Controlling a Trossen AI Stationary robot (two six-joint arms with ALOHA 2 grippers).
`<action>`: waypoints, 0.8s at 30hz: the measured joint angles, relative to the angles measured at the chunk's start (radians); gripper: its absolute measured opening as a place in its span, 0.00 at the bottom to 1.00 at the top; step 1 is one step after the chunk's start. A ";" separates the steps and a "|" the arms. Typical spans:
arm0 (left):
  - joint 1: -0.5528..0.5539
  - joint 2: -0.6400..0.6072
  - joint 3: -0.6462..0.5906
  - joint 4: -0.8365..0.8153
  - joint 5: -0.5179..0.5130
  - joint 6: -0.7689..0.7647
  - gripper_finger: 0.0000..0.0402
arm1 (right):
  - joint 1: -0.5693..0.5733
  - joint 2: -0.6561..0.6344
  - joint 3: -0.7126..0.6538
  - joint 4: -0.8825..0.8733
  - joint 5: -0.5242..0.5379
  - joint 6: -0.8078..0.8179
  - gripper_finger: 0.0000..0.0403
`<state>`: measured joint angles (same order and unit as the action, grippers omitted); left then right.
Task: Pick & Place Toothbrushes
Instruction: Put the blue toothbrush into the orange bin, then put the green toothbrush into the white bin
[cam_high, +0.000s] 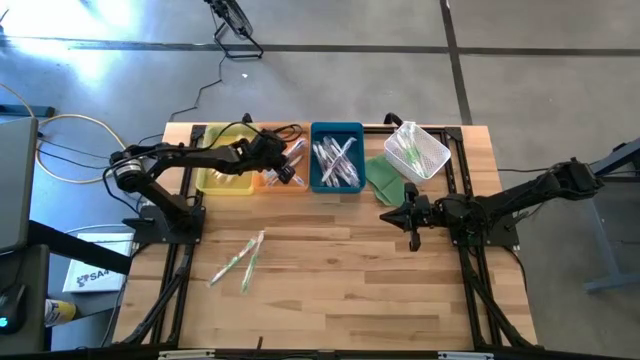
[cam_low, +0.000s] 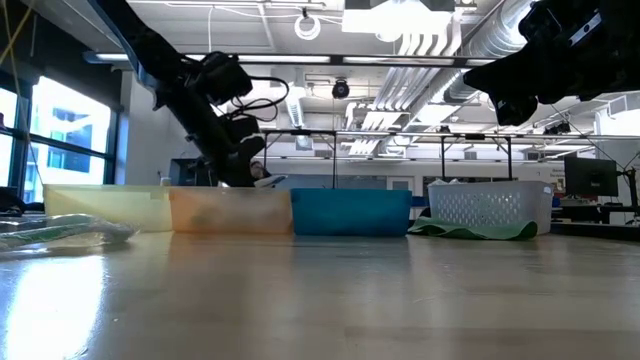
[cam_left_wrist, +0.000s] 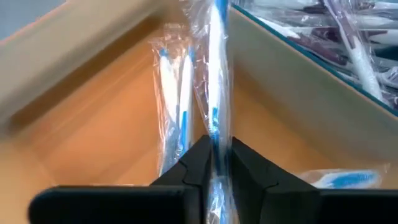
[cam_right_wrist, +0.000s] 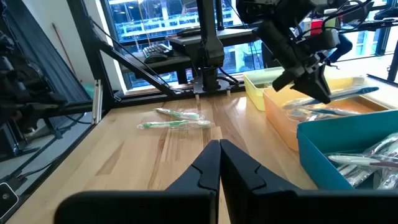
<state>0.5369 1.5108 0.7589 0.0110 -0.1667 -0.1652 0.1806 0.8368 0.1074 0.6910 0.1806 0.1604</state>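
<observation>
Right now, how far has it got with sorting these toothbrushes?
Partway. The blue tray already holds a pile, and the orange tray a few. The left pincer is lowering a blue toothbrush into the orange tray. Two green toothbrushes wait on the table, more in the white basket.

L pincer (cam_left_wrist: 216, 163) pinching, arm extended; R pincer (cam_right_wrist: 219, 163) closed, idle.

Overhead and table-level views share the orange tray (cam_high: 283, 180); wrist views look close.
</observation>
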 joint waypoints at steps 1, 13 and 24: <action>0.000 0.000 0.000 0.002 -0.001 0.000 0.14 | 0.000 0.000 0.000 0.000 0.000 0.000 0.01; 0.000 -0.001 0.000 0.160 0.022 0.036 0.41 | 0.000 0.000 0.000 0.000 0.000 0.000 0.01; -0.005 -0.032 0.000 0.160 0.316 0.150 0.42 | 0.000 0.000 0.000 -0.001 -0.001 0.000 0.01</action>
<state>0.5317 1.4788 0.7593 0.1715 0.1495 -0.0155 0.1806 0.8368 0.1074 0.6903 0.1799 0.1608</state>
